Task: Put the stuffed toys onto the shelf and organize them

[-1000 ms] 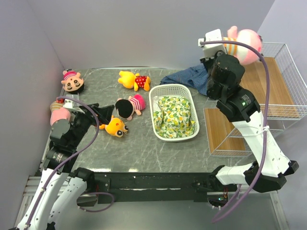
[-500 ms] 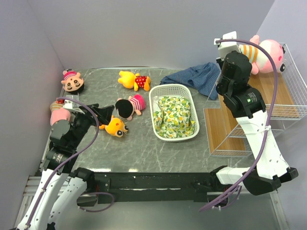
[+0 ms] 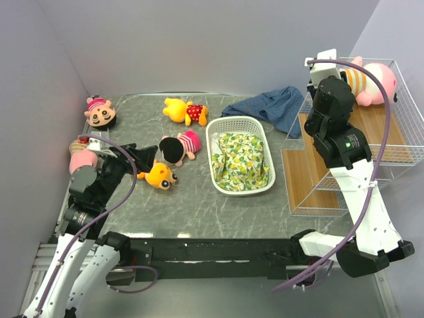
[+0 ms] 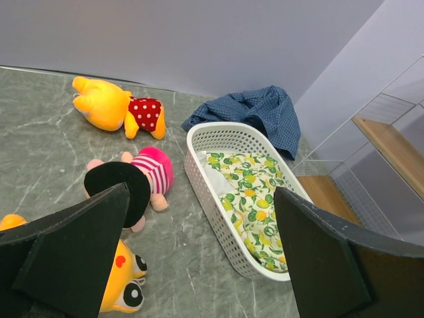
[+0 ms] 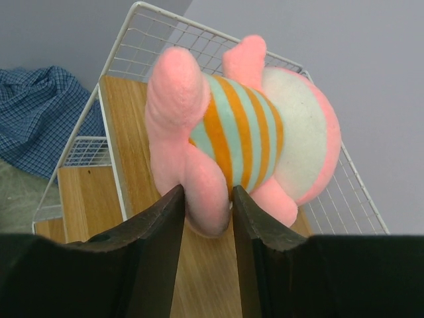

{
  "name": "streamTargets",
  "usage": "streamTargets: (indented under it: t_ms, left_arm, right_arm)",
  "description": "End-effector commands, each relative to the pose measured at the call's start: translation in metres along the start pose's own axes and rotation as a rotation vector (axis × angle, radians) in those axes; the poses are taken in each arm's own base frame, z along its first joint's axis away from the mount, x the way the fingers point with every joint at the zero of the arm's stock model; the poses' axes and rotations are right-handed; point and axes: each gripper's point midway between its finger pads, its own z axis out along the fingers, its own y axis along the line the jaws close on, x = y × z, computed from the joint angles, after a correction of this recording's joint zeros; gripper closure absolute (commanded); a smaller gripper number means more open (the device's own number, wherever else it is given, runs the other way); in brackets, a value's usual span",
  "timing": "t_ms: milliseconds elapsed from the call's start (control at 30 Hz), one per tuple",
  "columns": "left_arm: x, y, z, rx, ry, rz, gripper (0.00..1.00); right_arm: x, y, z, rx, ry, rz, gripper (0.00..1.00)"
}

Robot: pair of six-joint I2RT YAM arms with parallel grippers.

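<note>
My right claw (image 5: 205, 199) is letting go of one leg of the pig (image 5: 245, 126) on the shelf (image 5: 126, 119), face hidden; my left claw (image 4: 199, 192) gapes empty.

- Top external: high behind the near edge, looking down over the desk (image 3: 199, 212).
- Left wrist: low, facing the basket (image 4: 211, 211), shared with top.
- Right wrist: close to the shelf (image 5: 122, 119), apparently tilted down.

I'm running this from afar in what looks like a robotics lab cell. Plain lilac partition walls (image 3: 212, 46) box in a grey marbled table (image 3: 192, 205). The left arm (image 3: 89, 192) and right arm (image 3: 354, 179) are bolted to a black rail (image 3: 212, 250).
</note>
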Motion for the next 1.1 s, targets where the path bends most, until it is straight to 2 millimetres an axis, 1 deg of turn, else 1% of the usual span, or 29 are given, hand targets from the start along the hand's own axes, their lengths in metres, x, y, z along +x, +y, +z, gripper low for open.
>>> streamTargets:
  t_ms: [0, 100, 233, 367, 433, 467, 567, 667, 800, 900, 933, 967, 1000, 1033, 1067]
  left_arm:
    - [-0.006, 0.003, -0.001, -0.015, -0.024, 0.024, 0.04]
    - [-0.006, 0.003, -0.001, -0.015, -0.028, 0.026, 0.04]
    - [-0.007, 0.002, -0.002, -0.013, -0.029, 0.028, 0.04]
    - [-0.007, 0.002, -0.001, -0.013, -0.026, 0.031, 0.04]
    - [-0.007, 0.002, -0.001, -0.015, -0.026, 0.029, 0.03]
    - [-0.007, 0.002, -0.001, -0.015, -0.026, 0.031, 0.04]
    - [-0.006, 0.004, -0.001, -0.020, -0.025, 0.029, 0.04]
    - [-0.005, 0.006, 0.000, -0.028, -0.022, 0.028, 0.04]
    - [-0.005, 0.009, 0.001, -0.048, -0.025, 0.026, 0.04]
    - [-0.001, 0.020, 0.003, -0.102, -0.014, 0.017, 0.03]
    - [0.003, 0.022, 0.004, -0.111, 0.002, 0.013, 0.03]
    - [-0.001, 0.029, 0.004, -0.159, -0.011, 0.004, 0.03]
    - [0.004, 0.038, 0.005, -0.205, 0.008, -0.004, 0.03]
    - [0.005, 0.044, 0.005, -0.237, 0.010, -0.014, 0.03]
    - [0.004, 0.056, 0.005, -0.309, -0.008, -0.038, 0.04]
  right_arm:
    - [-0.004, -0.015, 0.001, 0.059, -0.022, 0.044, 0.57]
    - [-0.003, -0.010, 0.006, 0.061, -0.014, 0.034, 0.51]
    - [-0.008, -0.006, 0.008, 0.037, -0.021, 0.036, 0.46]
    - [-0.021, -0.004, 0.004, -0.017, -0.068, 0.105, 0.39]
    - [-0.022, -0.004, 0.003, -0.030, -0.069, 0.112, 0.35]
    - [-0.024, -0.005, 0.002, -0.032, -0.074, 0.124, 0.31]
    - [-0.025, -0.006, 0.000, -0.041, -0.072, 0.129, 0.24]
    - [-0.024, -0.008, -0.004, -0.056, -0.071, 0.139, 0.21]
    - [-0.029, -0.011, -0.013, -0.094, -0.105, 0.177, 0.19]
    - [-0.039, -0.005, -0.022, -0.170, -0.152, 0.233, 0.19]
    - [-0.044, 0.002, -0.025, -0.215, -0.173, 0.249, 0.19]
    - [-0.050, 0.004, -0.029, -0.241, -0.189, 0.292, 0.18]
    - [-0.054, 0.008, -0.031, -0.267, -0.201, 0.308, 0.18]
    - [-0.058, 0.011, -0.035, -0.288, -0.213, 0.332, 0.18]
    - [-0.063, 0.017, -0.038, -0.325, -0.227, 0.376, 0.18]
